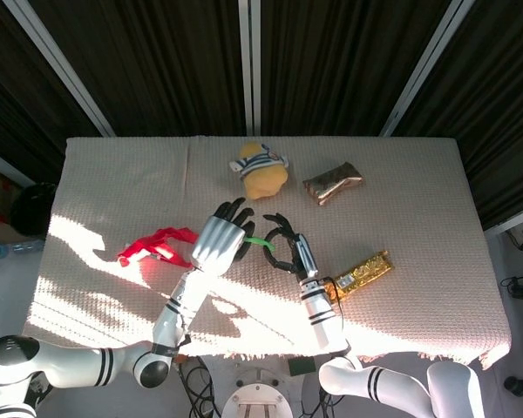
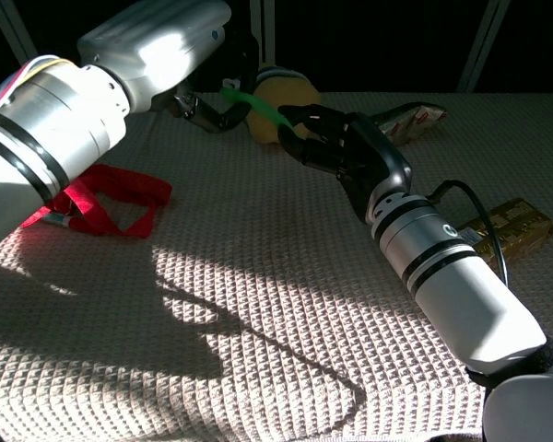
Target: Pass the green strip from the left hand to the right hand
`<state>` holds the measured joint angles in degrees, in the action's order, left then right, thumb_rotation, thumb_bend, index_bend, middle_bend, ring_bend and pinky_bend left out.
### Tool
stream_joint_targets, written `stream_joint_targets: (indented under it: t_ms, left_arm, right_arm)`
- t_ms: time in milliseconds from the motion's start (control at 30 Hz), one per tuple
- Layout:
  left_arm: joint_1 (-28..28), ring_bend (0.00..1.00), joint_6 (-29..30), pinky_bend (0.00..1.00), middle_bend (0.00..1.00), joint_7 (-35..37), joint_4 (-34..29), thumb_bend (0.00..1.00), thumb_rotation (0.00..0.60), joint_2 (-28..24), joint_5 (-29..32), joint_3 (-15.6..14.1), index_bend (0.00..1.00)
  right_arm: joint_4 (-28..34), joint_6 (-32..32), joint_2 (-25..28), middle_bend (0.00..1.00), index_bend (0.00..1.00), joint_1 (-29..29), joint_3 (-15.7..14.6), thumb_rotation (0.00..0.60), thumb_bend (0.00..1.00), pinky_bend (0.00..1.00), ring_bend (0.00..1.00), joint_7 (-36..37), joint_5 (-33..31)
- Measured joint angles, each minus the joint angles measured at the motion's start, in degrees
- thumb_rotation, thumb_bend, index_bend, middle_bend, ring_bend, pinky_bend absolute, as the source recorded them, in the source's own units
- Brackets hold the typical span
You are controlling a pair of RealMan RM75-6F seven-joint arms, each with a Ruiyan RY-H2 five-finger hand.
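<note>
My left hand (image 1: 220, 242) hovers above the middle of the table and pinches one end of the green strip (image 1: 260, 241). In the chest view the same green strip (image 2: 256, 103) slants down from the left hand (image 2: 207, 97) toward my right hand (image 2: 341, 147). The right hand (image 1: 288, 246) sits just right of the left one with its fingers curled around the strip's free end. A gap still shows between its thumb and fingers, and the thumb tip touches the strip.
A red strap (image 1: 157, 246) lies on the cloth to the left. A yellow plush toy (image 1: 261, 172) sits behind the hands, with a brown wrapper (image 1: 333, 183) at the back right. A gold snack bar (image 1: 363, 272) lies right of the right wrist.
</note>
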<state>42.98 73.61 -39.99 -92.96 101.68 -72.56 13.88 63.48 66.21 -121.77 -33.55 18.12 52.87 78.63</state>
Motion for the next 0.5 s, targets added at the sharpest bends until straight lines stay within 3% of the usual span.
stream_joint_targets:
  t_ms: [200, 500]
  left_arm:
    - [-0.3, 0.17, 0.1, 0.26, 0.31, 1.1, 0.0, 0.42, 0.595, 0.0, -0.5, -0.3, 0.61]
    - [-0.6, 0.17, 0.2, 0.26, 0.31, 2.3, 0.7, 0.42, 0.598, 0.3, -0.9, -0.4, 0.61]
  right_arm:
    - [-1.4, 2.2, 0.0, 0.16, 0.59, -0.1, -0.5, 0.600, 0.43, 0.00, 0.00, -5.0, 1.4]
    - [-6.4, 10.8, -1.4, 0.15, 0.59, 0.2, -1.8, 0.600, 0.44, 0.00, 0.00, -15.2, 5.3]
